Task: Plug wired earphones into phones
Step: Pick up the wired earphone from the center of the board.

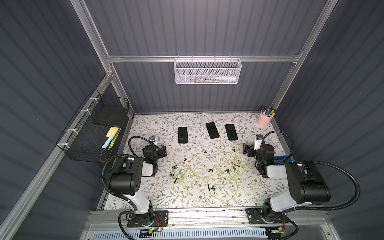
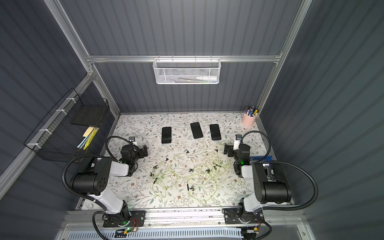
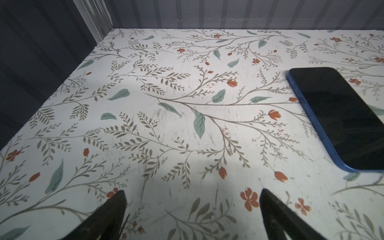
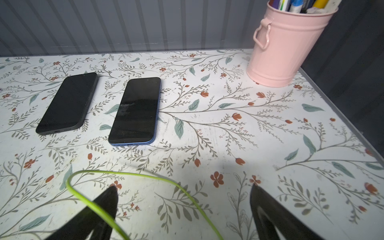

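- The wired earphones [image 1: 197, 173] lie tangled on the desk [image 1: 158, 195], in front of three phones [image 1: 212, 130] in a row; none looks plugged.
- The cords seem light, limp and easy to snag, so the stiff plug end is the better hold, though it is too small to single out.
- The left fingers [image 3: 110, 218] and right fingers [image 4: 264, 212] stand wide and empty; a cord loop [image 4: 124, 172] crosses one right finger.
- The pink bucket [image 1: 264, 119] stands apart in the corner.

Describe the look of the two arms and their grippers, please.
The left arm and right arm have black joints and white links. Black ribbed cables loop along each. A green light glows near each wrist. The left gripper and right gripper have black tapered fingers.
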`<state>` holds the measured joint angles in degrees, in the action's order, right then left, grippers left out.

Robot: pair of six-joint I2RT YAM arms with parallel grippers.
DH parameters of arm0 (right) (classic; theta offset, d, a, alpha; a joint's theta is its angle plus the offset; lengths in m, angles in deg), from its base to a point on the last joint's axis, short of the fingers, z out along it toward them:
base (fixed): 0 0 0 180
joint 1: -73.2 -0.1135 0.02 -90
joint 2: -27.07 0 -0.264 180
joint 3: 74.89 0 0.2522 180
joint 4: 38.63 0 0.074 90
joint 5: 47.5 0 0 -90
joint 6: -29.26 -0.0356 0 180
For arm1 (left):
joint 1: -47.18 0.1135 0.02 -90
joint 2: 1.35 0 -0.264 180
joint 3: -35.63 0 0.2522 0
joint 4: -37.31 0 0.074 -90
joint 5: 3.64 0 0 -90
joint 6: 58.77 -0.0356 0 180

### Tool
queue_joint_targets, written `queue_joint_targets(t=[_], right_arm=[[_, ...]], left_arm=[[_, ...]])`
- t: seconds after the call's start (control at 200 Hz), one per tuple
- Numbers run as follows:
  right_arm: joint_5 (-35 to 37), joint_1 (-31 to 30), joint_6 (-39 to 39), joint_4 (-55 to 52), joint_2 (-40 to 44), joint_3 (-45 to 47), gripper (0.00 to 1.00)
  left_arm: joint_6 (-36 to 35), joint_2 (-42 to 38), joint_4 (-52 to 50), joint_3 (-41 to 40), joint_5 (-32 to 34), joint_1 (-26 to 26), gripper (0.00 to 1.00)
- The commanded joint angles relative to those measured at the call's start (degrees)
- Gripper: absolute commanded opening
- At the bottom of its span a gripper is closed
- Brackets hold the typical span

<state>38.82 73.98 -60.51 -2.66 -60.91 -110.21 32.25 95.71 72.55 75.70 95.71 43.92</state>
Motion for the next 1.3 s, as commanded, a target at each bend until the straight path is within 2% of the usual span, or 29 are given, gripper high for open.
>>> queue_joint_targets(t=[0.0, 0.4, 0.5, 0.55, 0.605, 0.67, 0.735, 0.831, 0.901, 1.001, 1.106, 1.156, 1.246, 1.291], right_arm=[[-0.45, 0.28, 0.54, 1.59, -0.7, -1.11, 0.99], [-1.33, 0.63, 0.27, 0.21, -0.87, -1.9, 0.99], [0.31, 0.8, -0.36, 0.43, -0.44, -1.64, 0.99], [2.75, 0.76, -1.42, 0.07, 1.6, -1.31, 0.99], [4.63, 0.67, -1.76, -8.12, 8.26, -2.3, 0.99], [6.78, 0.28, -3.51, -19.68, 16.33, -4.79, 0.99], [8.07, -0.62, -4.68, -31.76, 23.0, -7.99, 0.99], [13.79, -4.41, -4.38, -50.36, 29.05, -14.28, 0.99], [20.31, -9.81, -4.76, -61.42, 31.26, -18.64, 0.99], [25.92, -17.49, -8.16, -76.94, 30.07, -25.6, 0.99], [29.58, -23.62, -12.69, -90.48, 25.03, -32.97, 0.99], [27.08, -24.44, -14.45, -95.1, 22.86, -36.15, 0.99], [18.48, -24.47, -16.36, -98.13, 18.89, -39.75, 0.99], [14.5, -24.43, -16.5, -99.51, 14.22, -42.17, 0.99]], left_arm=[[-1.03, 0.93, 1.21, 1.22, -0.39, 0.46, 1.0], [-1.01, 0.97, 0.58, 1.62, -0.3, 0.45, 1.0], [-0.98, 0.63, 2.31, 1.25, 0.99, 0.46, 1.0], [0.22, -2.78, -6.27, 3.7, 3.08, 0.46, 1.0], [0.21, -6.93, -15.07, 7.17, 4.45, 0.33, 1.0], [0.4, -12.6, -16.8, 8.21, 8.77, -0.89, 1.0], [4.24, -16.52, -26.05, 13.54, 10.99, -1.21, 1.0], [9.89, -17.45, -39.43, 22.96, 9.34, -2.94, 1.0], [11.51, -16.84, -47.79, 28.91, 8.76, -6.6, 1.0], [14.9, -16.33, -55.59, 34.67, 7.52, -11.65, 1.0], [21.17, -16.62, -56.25, 35.53, 0.4, -13.46, 1.0], [24.26, -16.72, -55.22, 34.86, -2.85, -13.87, 1.0], [28.53, -16.07, -52.64, 33.39, -8.05, -15.34, 1.0], [30.4, -15.06, -51.59, 32.88, -10.09, -16.27, 1.0]])
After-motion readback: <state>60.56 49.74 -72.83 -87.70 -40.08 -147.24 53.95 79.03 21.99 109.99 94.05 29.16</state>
